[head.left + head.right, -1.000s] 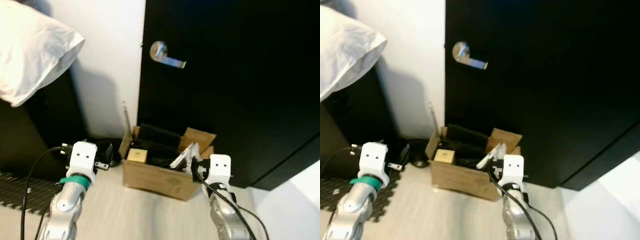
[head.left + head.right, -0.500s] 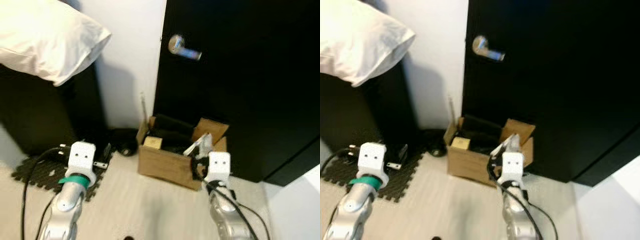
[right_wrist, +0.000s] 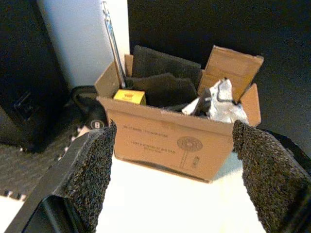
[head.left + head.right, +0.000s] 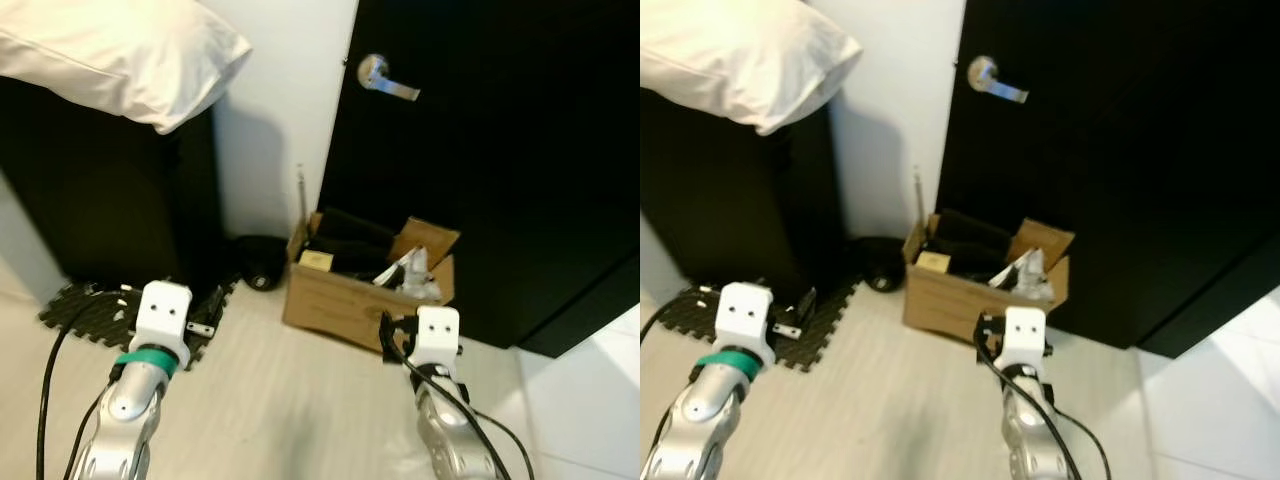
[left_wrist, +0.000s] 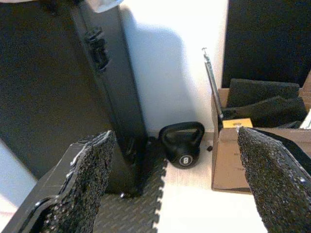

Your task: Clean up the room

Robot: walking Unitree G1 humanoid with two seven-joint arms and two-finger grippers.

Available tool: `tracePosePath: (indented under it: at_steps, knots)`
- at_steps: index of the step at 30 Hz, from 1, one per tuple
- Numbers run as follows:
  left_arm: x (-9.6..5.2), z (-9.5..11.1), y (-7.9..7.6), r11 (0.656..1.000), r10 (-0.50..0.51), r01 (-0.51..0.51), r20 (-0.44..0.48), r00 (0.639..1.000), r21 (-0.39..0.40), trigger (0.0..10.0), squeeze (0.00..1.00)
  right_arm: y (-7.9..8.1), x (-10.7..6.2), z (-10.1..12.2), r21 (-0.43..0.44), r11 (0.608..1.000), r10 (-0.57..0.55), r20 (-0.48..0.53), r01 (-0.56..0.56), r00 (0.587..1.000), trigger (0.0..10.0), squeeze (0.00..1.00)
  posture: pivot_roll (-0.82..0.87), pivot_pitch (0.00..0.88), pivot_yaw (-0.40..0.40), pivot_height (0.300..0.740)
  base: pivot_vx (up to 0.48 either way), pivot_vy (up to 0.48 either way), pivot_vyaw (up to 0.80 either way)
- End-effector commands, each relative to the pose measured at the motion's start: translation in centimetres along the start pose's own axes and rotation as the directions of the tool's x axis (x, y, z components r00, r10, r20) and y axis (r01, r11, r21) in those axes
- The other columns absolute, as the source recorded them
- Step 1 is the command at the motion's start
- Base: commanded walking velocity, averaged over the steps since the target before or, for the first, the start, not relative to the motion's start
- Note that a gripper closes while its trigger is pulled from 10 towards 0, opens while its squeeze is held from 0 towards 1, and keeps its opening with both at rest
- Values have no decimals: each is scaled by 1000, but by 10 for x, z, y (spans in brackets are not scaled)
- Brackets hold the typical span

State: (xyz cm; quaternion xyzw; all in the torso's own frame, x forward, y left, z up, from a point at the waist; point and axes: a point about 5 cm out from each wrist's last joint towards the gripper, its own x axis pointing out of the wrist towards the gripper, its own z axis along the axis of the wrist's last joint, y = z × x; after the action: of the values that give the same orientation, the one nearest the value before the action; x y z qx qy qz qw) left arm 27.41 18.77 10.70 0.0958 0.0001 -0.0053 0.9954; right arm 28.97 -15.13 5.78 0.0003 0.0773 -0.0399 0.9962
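Observation:
An open cardboard box (image 4: pixel 340 298) stands on the pale floor against a black door (image 4: pixel 500 170). It holds dark foam pieces (image 3: pixel 163 87), a small yellow box (image 3: pixel 129 96) and a crumpled white wrapper (image 3: pixel 221 102). My right gripper (image 3: pixel 173 127) is open and empty, a short way back from the box's front wall. My left gripper (image 5: pixel 173 135) is also open and empty, and faces a black kettlebell (image 5: pixel 182 145) on the floor left of the box. Both wrists (image 4: pixel 163 313) hang low at the bottom of the eye views.
A white pillow (image 4: pixel 120 55) lies on top of a tall black case (image 5: pixel 104 82) at the left. A black foam mat (image 4: pixel 100 312) lies at its foot. A thin metal rod (image 4: pixel 301 195) leans on the white wall. The door has a silver lever handle (image 4: pixel 388 82).
The whole picture has shifted: the camera has drawn back and turned, so the box now lies farther from both grippers. The white wrapper, earlier right by my right gripper, now lies in the box.

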Motion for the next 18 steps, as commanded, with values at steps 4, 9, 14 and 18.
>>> tracePosePath:
  at_steps: [4, 9, 14, 18]
  knots:
    - [1, -2, -6, 1000, -22, 22, -14, 1000, -1, 10000, 0, -4, -1, -5, -4, 1000, -10, -22, 10, 1000, 10000, 0, 179, 0, -37, 740, -255, 0, 0]
    - [1, -2, -6, 1000, -25, 25, -13, 1000, -1, 10000, 0, -4, -1, -6, -3, 1000, -12, -23, 12, 1000, 10000, 0, 179, 0, -37, 740, -253, 0, 0]
    - [2, -2, -7, 1000, -26, 26, -12, 1000, -3, 10000, 0, -4, -1, -6, -5, 1000, -13, -23, 13, 1000, 10000, 0, 179, 0, -37, 740, -255, 0, 0]
    - [2, -2, -7, 1000, -25, 25, -12, 1000, -3, 10000, 0, -4, 0, -6, -6, 1000, -13, -24, 12, 1000, 10000, 0, 179, 0, -37, 740, -251, 0, 0]
